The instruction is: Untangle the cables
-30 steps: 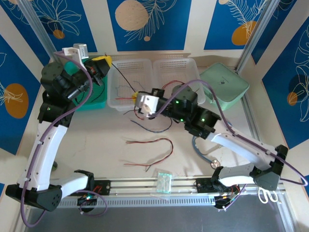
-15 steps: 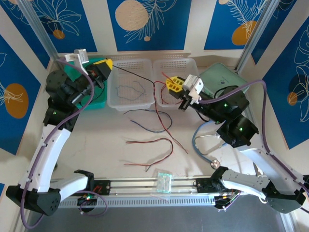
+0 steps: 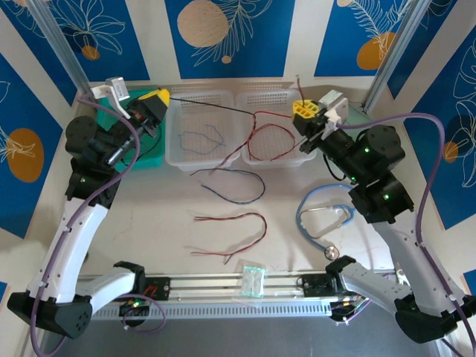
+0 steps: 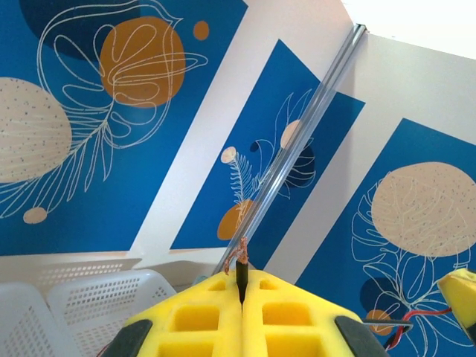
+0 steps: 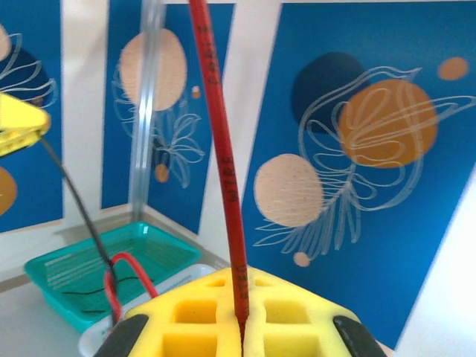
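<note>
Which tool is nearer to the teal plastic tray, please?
Left. The left tool sits by the teal plastic tray's far right corner; the right tool is across both white mesh baskets, above the right basket's far right corner.

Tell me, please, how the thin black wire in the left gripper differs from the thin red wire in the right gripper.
The thin black wire runs taut from the left gripper; the thin red wire runs nearly straight over a white basket. Past its pads the black wire is a short stub with bare copper strands; the red wire stands long. Both are pinched between shut yellow pads.
</note>
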{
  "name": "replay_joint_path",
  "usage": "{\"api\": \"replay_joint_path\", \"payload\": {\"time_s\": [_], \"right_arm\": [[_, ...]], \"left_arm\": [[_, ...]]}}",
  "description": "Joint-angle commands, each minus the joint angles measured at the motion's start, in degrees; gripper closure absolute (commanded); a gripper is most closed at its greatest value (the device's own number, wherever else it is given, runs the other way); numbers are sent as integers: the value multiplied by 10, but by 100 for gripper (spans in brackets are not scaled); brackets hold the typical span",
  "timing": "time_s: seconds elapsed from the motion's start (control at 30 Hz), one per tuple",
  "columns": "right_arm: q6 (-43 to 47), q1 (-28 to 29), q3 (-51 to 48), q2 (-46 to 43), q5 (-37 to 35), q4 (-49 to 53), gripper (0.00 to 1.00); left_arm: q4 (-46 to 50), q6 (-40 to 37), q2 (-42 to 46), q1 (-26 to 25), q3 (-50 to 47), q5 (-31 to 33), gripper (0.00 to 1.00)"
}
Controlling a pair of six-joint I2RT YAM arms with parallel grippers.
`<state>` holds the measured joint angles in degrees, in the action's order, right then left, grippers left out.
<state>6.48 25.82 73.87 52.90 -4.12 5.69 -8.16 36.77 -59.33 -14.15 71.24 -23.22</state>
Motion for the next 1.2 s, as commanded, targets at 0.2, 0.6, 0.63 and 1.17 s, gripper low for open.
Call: {"api": "replay_joint_path", "payload": {"time_s": [0.2, 0.6, 0.63, 1.17], "right_arm": [[-47, -92, 1, -33, -43, 18, 100], [-63, -160, -1, -56, -76, 34, 100], [-63, -165, -1, -59, -77, 33, 100], [-54, -215, -25, -89, -131, -8, 100]], "left_arm": [[-14, -10, 46, 7, -47, 171, 100], [78, -43, 99, 13, -60, 391, 100], [73, -41, 108, 13, -70, 410, 100], [24, -80, 190, 14, -134, 595, 100]]}}
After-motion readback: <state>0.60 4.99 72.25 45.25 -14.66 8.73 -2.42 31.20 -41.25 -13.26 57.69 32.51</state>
